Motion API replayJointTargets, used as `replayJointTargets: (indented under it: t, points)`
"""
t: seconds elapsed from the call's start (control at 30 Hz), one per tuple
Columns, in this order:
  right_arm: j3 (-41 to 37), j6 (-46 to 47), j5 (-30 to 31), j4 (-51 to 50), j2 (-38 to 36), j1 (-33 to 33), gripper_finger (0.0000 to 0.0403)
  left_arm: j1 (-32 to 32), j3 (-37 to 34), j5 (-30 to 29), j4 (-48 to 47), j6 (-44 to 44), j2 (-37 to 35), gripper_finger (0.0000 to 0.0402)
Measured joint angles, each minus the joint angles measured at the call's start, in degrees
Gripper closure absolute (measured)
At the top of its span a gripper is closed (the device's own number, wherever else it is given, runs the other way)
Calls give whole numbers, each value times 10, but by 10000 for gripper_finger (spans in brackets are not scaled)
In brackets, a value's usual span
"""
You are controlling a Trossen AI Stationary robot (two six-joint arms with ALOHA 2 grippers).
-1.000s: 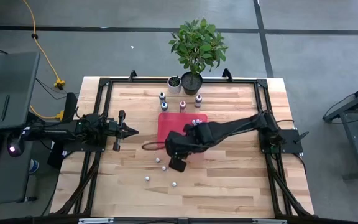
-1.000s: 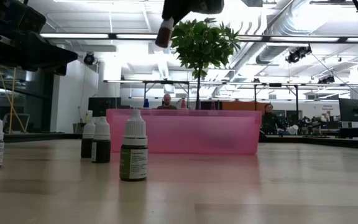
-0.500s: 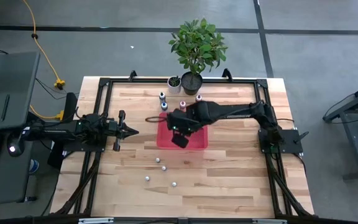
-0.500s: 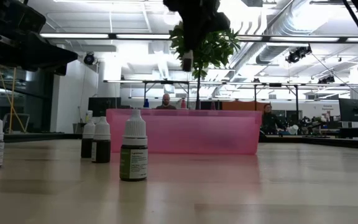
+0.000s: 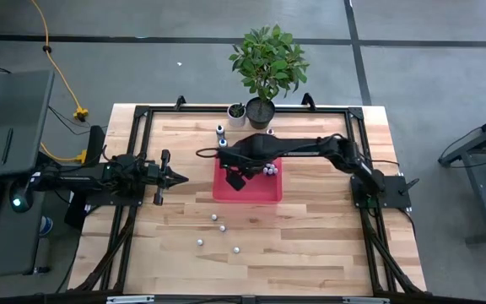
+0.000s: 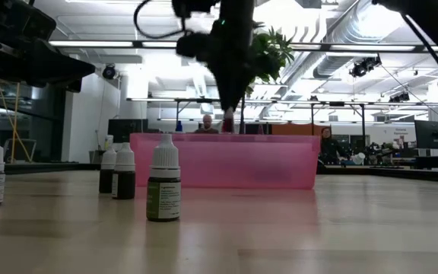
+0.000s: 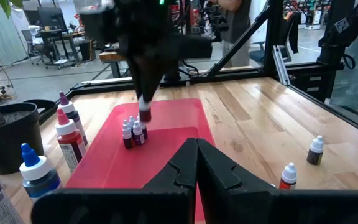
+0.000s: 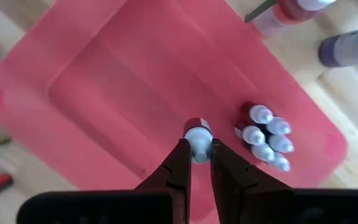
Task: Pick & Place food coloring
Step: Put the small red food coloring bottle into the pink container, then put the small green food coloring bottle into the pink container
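The right gripper (image 8: 197, 163) is clamped on a tiny food-colouring bottle with a whitish-grey cap and a red body (image 8: 197, 135), its two dark fingers (image 8: 178, 167) pinching the bottle from either side. In the low view this held bottle (image 6: 227, 122) hangs cap-up just above the near rim of the shallow red plastic tray (image 6: 295, 164), not touching it. In the tray a tight cluster of small white-capped dark-bodied bottles (image 8: 266, 135) stands upright near one end, just beside the held one. Outside the tray, larger dropper bottles with red and blue caps (image 7: 67, 127) stand by its far edge, and four small bottles (image 5: 218, 232) stand on the bare wooden table (image 5: 310, 236) in front of it.

The right arm (image 5: 310, 150) reaches from its base at the table's right edge leftward across the tray, wrist bent down over the tray.

The left gripper (image 5: 180, 177) waits at the table's left side, fingers closed together, pointing toward the tray.
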Motion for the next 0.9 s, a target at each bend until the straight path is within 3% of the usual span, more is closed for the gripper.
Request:
replayJointTargets:
  t: [0.17, 0.4, 0.9]
  points:
    - [0, 24, -13, 17, 29, -16, 372, 0, 0, 0, 0, 0, 0, 401]
    - [0, 51, -12, 17, 54, -36, 402, 0, 0, 0, 0, 0, 0, 401]
    - [-1, 68, -8, 20, 53, -46, 400, 0, 0, 0, 0, 0, 0, 401]
